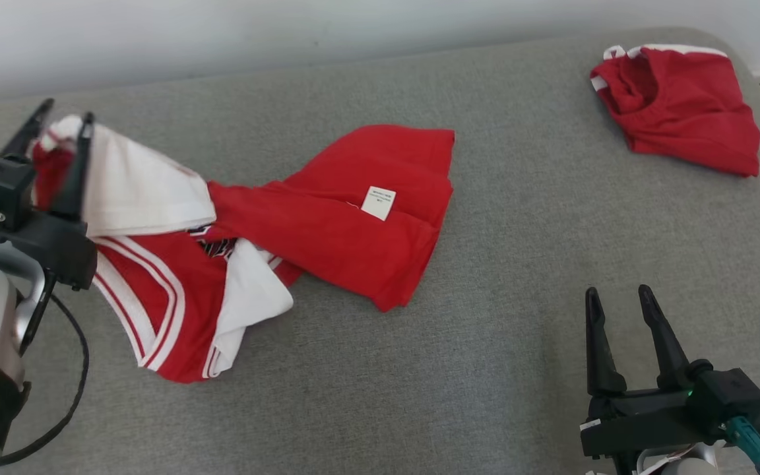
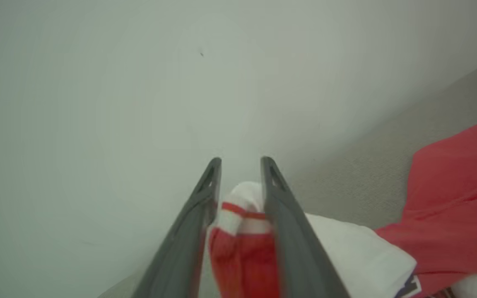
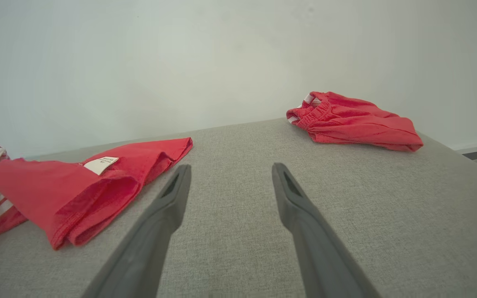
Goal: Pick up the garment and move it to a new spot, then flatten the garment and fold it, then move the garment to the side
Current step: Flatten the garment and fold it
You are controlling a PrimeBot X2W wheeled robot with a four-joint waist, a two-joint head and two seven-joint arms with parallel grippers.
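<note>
A red and white jersey (image 1: 327,218) lies crumpled across the left and middle of the grey surface (image 1: 485,369), inside out with a white label (image 1: 379,202) showing. My left gripper (image 1: 63,115) is half open around its red and white trimmed edge (image 2: 240,215) at the far left, the cloth bunched between the fingers. The jersey's red part (image 3: 97,186) reaches toward the centre. My right gripper (image 1: 617,297) hovers open at the lower right, apart from the jersey, with nothing between its fingers (image 3: 172,198).
A second red garment (image 1: 680,105) with white trim lies bunched at the far right corner, also seen as a red bundle (image 3: 354,122). A pale wall (image 1: 287,33) runs behind the surface. Bare grey fabric spreads between the two garments.
</note>
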